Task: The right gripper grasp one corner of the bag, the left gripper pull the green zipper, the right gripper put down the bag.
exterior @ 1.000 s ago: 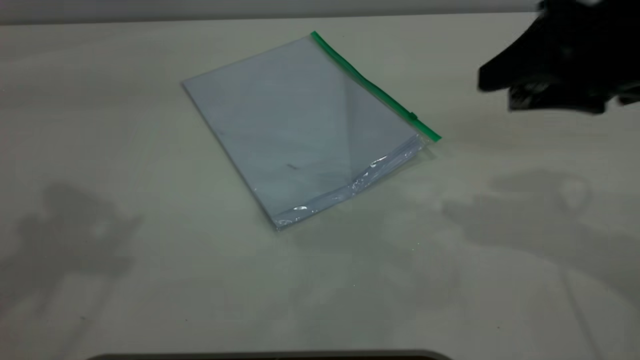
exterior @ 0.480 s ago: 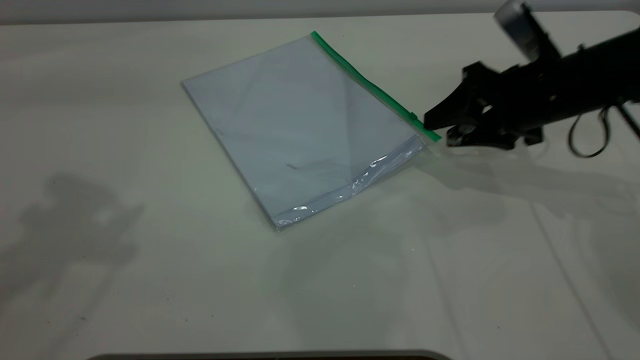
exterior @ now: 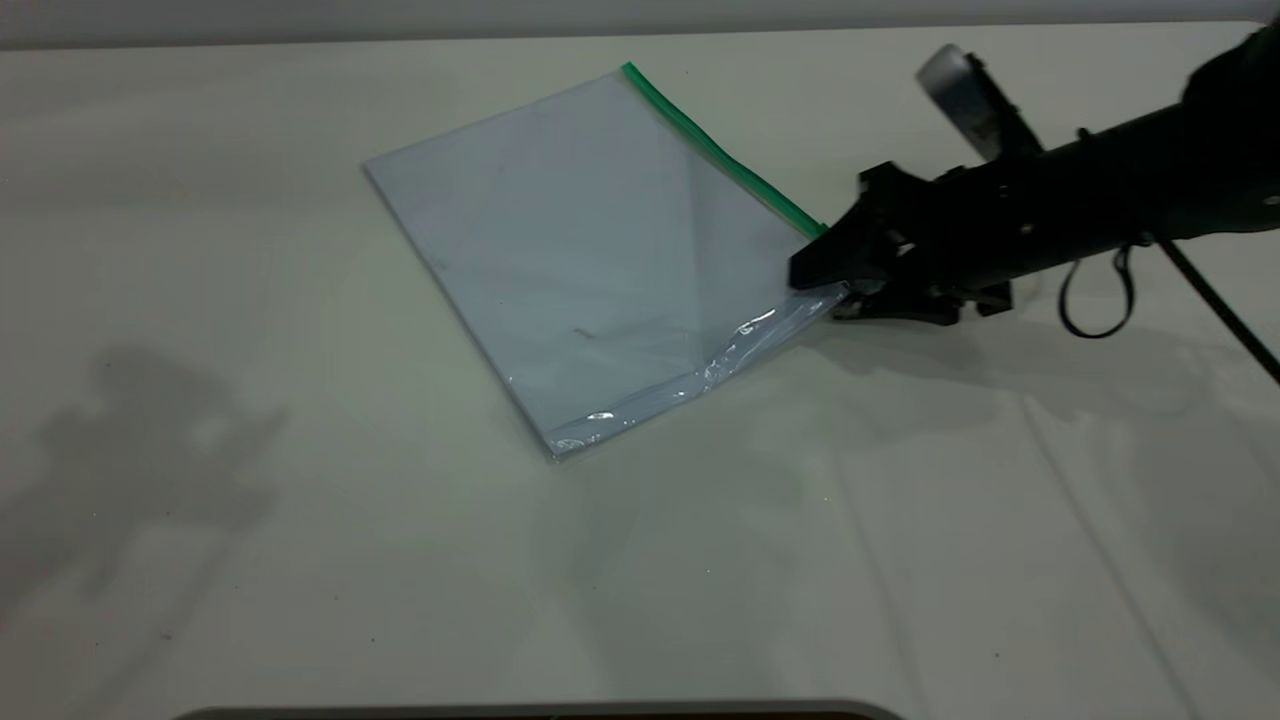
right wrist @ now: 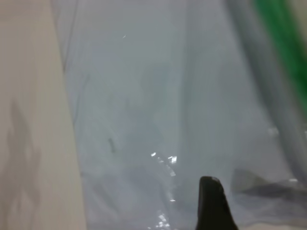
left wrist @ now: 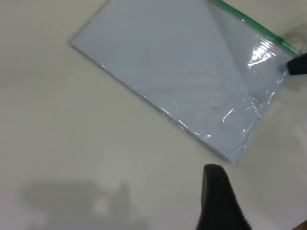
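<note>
The bag (exterior: 600, 250) lies flat on the table, clear and glossy with white paper inside. The green zipper (exterior: 715, 150) runs along its far-right long edge; its near end and slider are hidden behind my right gripper (exterior: 832, 290). That gripper is low at the bag's right corner, open, with its upper finger over the corner and its lower finger at table level. In the right wrist view one finger (right wrist: 211, 203) lies over the plastic, with the zipper (right wrist: 283, 52) beside it. My left gripper (left wrist: 259, 201) is open and empty, off the bag's near corner (left wrist: 230, 160).
The pale table (exterior: 300, 520) surrounds the bag on all sides. The right arm and its looped black cable (exterior: 1095, 295) stretch in from the right edge. A dark rim (exterior: 540, 712) runs along the table's front edge.
My right gripper has come down and moved left from the upper right of the view to the bag's right corner, now covering the zipper's near end. The bag has not moved.
</note>
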Robot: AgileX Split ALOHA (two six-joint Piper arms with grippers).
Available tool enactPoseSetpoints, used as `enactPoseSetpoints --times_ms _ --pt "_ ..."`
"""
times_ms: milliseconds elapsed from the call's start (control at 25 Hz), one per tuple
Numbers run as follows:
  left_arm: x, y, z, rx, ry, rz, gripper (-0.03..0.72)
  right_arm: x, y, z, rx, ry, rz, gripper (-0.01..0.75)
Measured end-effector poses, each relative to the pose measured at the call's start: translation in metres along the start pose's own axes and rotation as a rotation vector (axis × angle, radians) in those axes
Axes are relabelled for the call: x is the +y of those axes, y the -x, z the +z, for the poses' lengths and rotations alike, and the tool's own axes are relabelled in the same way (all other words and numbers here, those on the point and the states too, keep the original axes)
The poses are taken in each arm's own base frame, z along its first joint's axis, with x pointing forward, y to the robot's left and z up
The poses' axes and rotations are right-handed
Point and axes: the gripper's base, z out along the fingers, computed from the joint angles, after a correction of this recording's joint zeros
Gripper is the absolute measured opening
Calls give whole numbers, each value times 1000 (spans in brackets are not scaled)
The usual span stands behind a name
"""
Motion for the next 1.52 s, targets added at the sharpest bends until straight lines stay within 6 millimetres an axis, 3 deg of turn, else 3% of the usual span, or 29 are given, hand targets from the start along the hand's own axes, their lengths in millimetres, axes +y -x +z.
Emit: enactPoseSetpoints --times_ms 200,320,640,840,1120,1240,1360,1520 --pt "0 0 0 -1 1 1 497 8 4 12 5 -26 -47 495" --pt "0 0 0 -1 1 1 497 4 2 15 10 -37 -42 432" --pt "1 0 1 -1 3 1 497 7 2 15 13 2 -37 45" --pt "4 0 7 8 8 -9 497 20 -1 12 69 118 -118 33" --pt "10 0 17 30 10 -27 497 37 -13 -13 416 121 -405 33" --pt "12 -1 28 60 -2 -31 497 39 3 -22 467 27 -476 33" --pt "9 8 41 75 -22 23 497 49 34 -26 402 -50 -530 33" --pt "3 26 73 92 -46 123 497 79 65 -27 334 -68 -660 33"
